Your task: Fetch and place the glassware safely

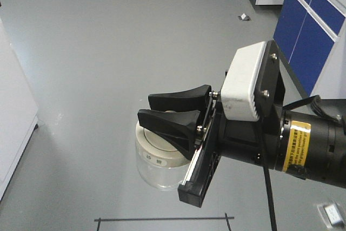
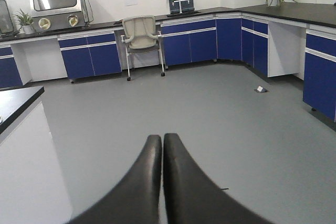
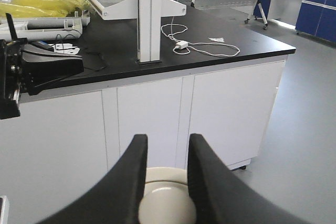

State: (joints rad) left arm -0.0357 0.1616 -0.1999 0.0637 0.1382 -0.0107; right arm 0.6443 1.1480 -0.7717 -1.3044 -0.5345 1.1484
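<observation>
Clasping half-hidden jar lid [image 1: 158, 154]: right end effector [image 1: 147, 107]

The jar [image 1: 154, 179] is clear glossy glass, its lid [image 1: 154, 158] smooth matt cream. Above the jar, the right gripper [image 1: 145, 107] has matt black plastic fingers [image 1: 173, 124]; below the jar, the floor [image 1: 81, 52] is smooth, faintly sheened

Lab: black-topped benches [image 2: 205, 12], blue base cabinets [image 2: 190, 45], grey floor [image 2: 210, 108].

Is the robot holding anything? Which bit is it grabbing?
Yes. The right gripper holds the glass jar by the knob on its cream lid. The left gripper is shut on nothing.
</observation>
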